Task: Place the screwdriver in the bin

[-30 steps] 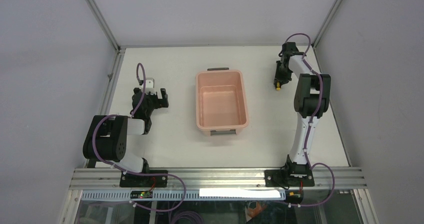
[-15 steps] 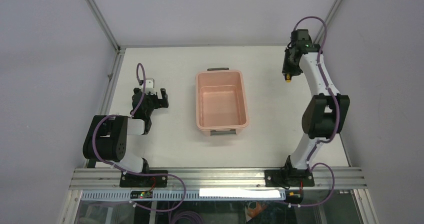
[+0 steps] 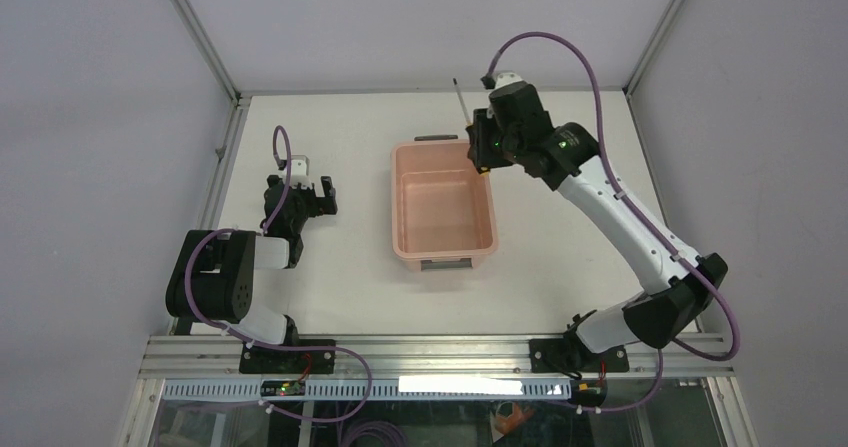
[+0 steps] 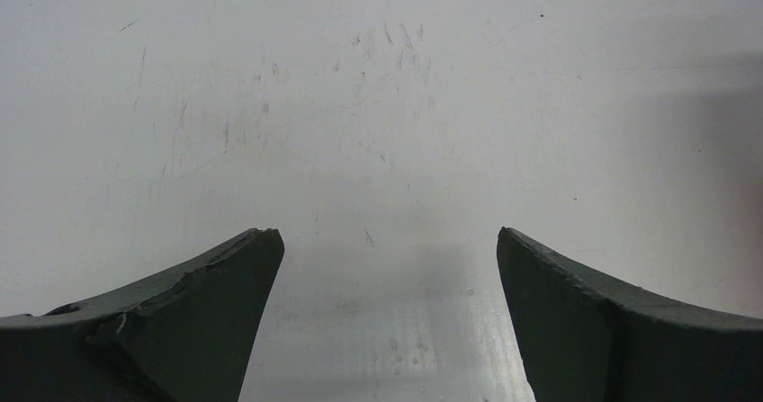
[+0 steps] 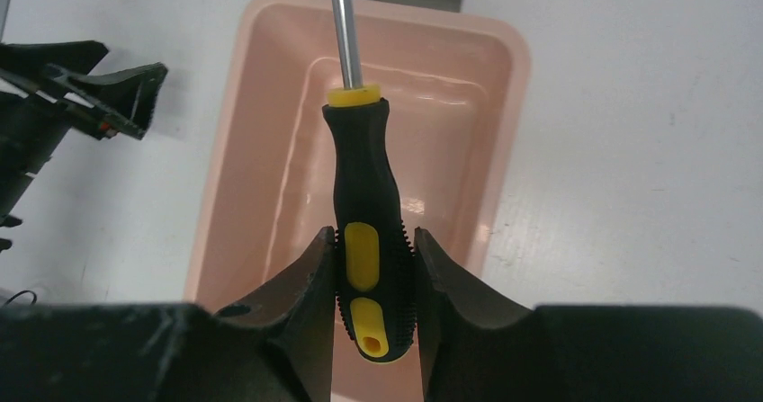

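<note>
**A:** Two arms in view, so what does the left one show?

**B:** The left gripper (image 3: pixel 318 195) sits low over the white table (image 3: pixel 340 287), well apart from the bin (image 3: pixel 395 207). Its wrist camera shows the dark fingers (image 4: pixel 198 285) spread wide, with only scratched tabletop between them. It has hold of nothing.

**A:** And in the middle?

**B:** The bin, salmon-pink, stands on the table between the two arms. Its long sides run away from the arm bases. One grey handle (image 3: pixel 437 138) is at the far short end and another at the near end.

**A:** Where is the screwdriver (image 5: pixel 364 186)?

**B:** It is in the right gripper (image 3: pixel 484 149), raised off the table at the bin's far right corner. In the right wrist view, that gripper's two fingers press against either side of the black-and-yellow handle, close to its butt. The handle hangs over the bin's open inside. The thin shaft (image 3: pixel 459 97) points away from the gripper, towards the far grey handle.

**A:** Is the tip over the bin too?

**B:** Hard to say. From overhead the shaft seems to reach past the far rim, but neither view shows clearly how high it is.
</note>
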`<state>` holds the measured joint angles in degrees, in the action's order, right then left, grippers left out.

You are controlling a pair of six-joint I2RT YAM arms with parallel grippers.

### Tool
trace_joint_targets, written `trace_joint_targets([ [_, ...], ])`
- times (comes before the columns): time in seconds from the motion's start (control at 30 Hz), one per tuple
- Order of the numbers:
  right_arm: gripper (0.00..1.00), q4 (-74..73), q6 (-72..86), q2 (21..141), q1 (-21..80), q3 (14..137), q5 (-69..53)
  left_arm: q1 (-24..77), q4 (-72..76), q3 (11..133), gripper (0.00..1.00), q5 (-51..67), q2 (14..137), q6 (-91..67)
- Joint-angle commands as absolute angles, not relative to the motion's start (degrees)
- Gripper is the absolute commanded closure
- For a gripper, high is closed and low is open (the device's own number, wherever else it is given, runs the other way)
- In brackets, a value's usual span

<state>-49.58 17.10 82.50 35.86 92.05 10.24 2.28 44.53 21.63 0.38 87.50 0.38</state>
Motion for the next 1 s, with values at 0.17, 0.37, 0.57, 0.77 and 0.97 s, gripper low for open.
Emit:
trace_joint_targets([
  [0.17,0.8,-37.1,25.9,86.4,49.3,83.8,21.1,2.6,46.1,22.0,0.01,0.9,86.4,-0.5],
  [0.37,0.79,-31.2,32.3,91.6,51.6,74.3,20.9,2.7,46.1,22.0,0.01,0.9,86.4,-0.5],
  [0.57,0.79,-30.1,34.0,100.7,51.6,72.3,20.2,2.6,46.1,22.0,0.01,0.9,86.4,-0.5],
  [0.77,0.68,-33.2,35.0,109.1,51.5,74.6,21.3,2.6,46.1,22.0,0.01,0.9,86.3,-0.5],
  [0.97,0.42,-34.6,32.7,106.9,51.6,75.1,20.8,2.7,46.1,22.0,0.01,0.9,86.3,-0.5],
])
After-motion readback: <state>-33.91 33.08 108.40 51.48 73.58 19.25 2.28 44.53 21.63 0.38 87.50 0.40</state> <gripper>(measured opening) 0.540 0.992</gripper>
